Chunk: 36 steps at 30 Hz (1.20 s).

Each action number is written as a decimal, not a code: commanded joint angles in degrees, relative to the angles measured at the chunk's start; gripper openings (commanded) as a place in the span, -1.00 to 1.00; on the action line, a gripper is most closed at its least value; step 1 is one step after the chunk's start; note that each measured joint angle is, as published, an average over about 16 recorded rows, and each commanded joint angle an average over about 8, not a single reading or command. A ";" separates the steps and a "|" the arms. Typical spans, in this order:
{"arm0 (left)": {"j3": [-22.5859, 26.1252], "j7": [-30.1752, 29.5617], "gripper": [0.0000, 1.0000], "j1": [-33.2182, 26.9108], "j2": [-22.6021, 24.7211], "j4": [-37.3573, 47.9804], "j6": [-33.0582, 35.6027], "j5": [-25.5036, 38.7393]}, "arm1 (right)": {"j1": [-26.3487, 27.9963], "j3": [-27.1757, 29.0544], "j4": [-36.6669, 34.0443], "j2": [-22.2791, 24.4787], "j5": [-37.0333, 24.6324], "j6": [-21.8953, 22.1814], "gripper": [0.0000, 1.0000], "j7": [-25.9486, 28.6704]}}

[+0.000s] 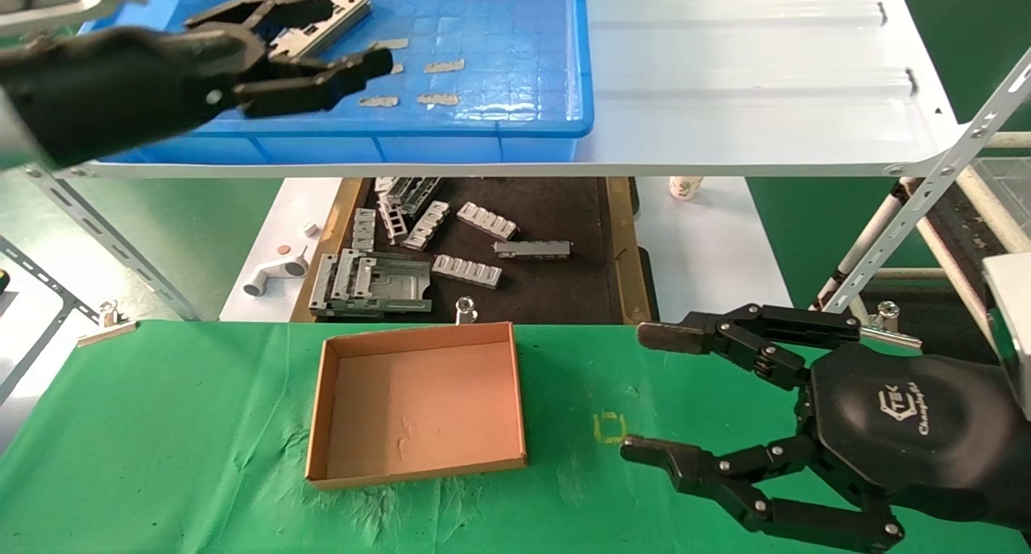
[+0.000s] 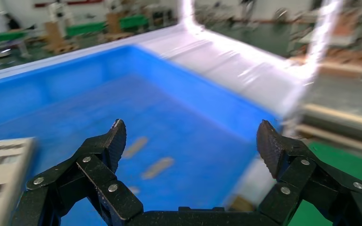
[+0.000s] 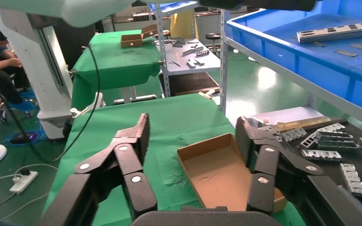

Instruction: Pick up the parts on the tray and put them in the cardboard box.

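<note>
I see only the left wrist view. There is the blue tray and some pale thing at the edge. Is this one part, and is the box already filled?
Observer: Yes, it is one part. The head view shows one silver part on the blue tray, with the open left gripper over it.
Operator: And the box?
Observer: The cardboard box holds nothing; it sits on the green cloth, below the shelf.
Operator: Where is the other arm?
Observer: The right gripper is open, over the cloth, right of the box.
</note>
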 commanded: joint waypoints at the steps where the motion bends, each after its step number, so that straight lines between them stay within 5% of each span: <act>1: 1.09 1.77 1.00 -3.90 1.93 5.62 -1.02 2.62 | 0.00 0.00 0.00 0.00 0.00 0.00 -1.00 0.00; 12: 3.63 8.87 1.00 -14.29 9.79 26.35 -18.34 9.85 | 0.00 0.00 0.00 0.00 0.00 0.00 -1.00 0.00; 24: 3.87 11.16 0.96 -16.70 12.48 33.51 -21.64 10.45 | 0.00 0.00 0.00 0.00 0.00 0.00 -1.00 0.00; 27: 3.85 11.65 0.50 -16.73 12.90 34.25 -22.19 10.44 | 0.00 0.00 0.00 0.00 0.00 0.00 -1.00 0.00; 32: 3.80 12.27 -0.69 -16.66 13.37 35.03 -22.62 10.38 | 0.00 0.00 0.00 0.00 0.00 0.00 -1.00 0.00; 36: 3.75 12.63 -1.00 -16.57 13.57 35.49 -23.18 10.31 | 0.00 0.00 0.00 0.00 0.00 0.00 -1.00 0.00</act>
